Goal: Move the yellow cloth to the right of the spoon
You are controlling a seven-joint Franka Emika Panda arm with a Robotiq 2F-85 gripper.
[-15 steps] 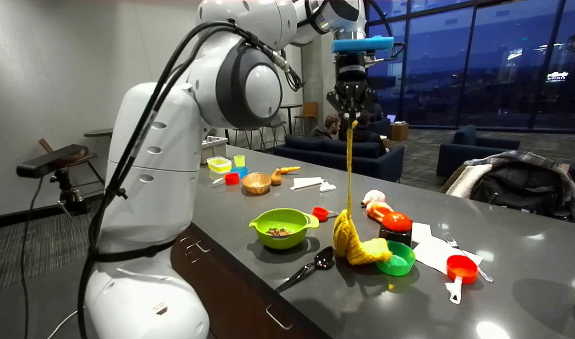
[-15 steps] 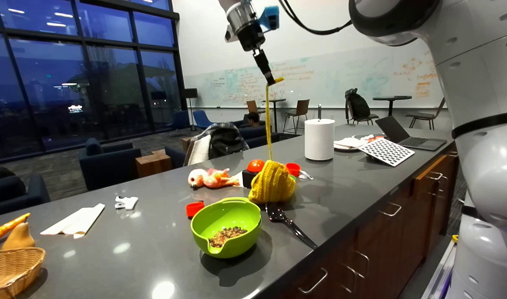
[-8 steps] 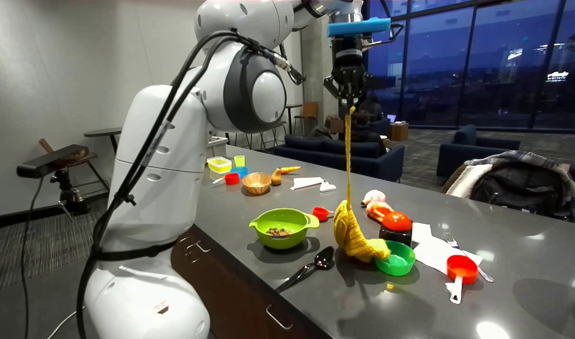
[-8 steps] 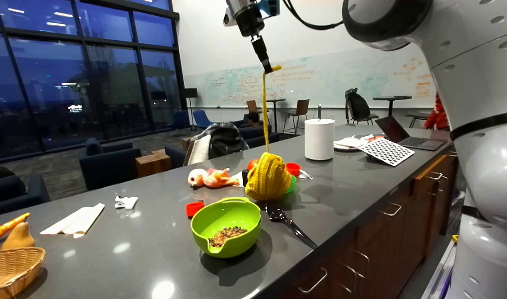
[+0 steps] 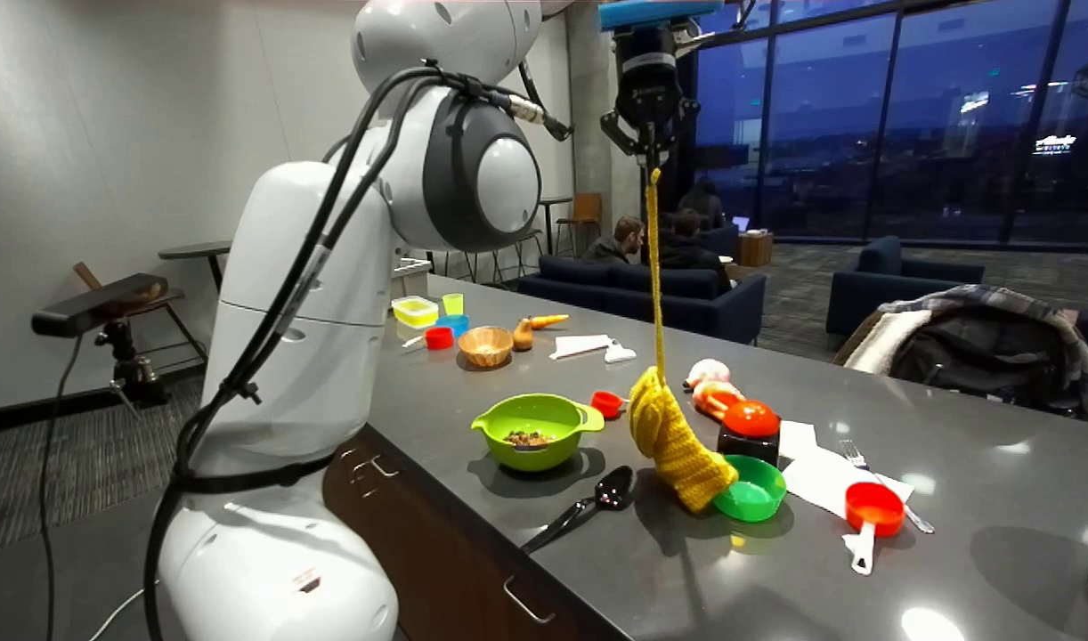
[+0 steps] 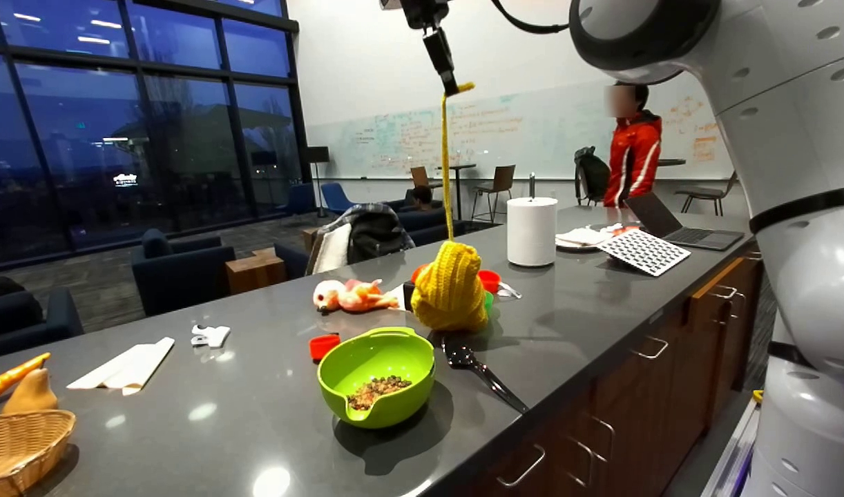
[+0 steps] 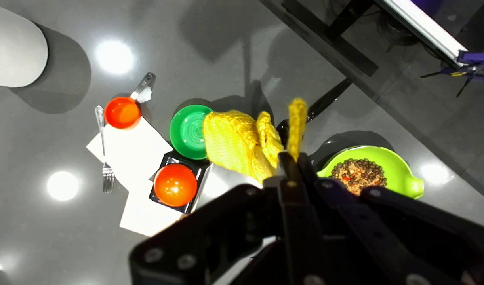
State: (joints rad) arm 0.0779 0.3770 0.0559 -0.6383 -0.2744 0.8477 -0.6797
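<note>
My gripper (image 5: 653, 171) is high above the counter, shut on one thin strand of the yellow cloth. It also shows in an exterior view (image 6: 452, 91) and the wrist view (image 7: 292, 158). The knitted yellow cloth (image 5: 673, 441) hangs bunched below on its long strand, also seen in an exterior view (image 6: 451, 290) and the wrist view (image 7: 236, 142). Its lower end is beside the green cup; I cannot tell whether it touches cup or counter. The black spoon (image 5: 613, 490) lies near the counter edge, also in an exterior view (image 6: 461, 355) and the wrist view (image 7: 330, 98).
The green bowl with food (image 5: 537, 436) stands beside the spoon. A green cup (image 5: 758, 488), black box with red dome (image 5: 751, 418), red measuring cup (image 5: 873, 509), fork and napkins lie near the cloth. A paper towel roll (image 6: 531, 231) stands farther along.
My gripper has risen, still shut on the strand. The cloth has risen and hangs straighter, its lower end drawn up and in. A person in red has appeared in the background.
</note>
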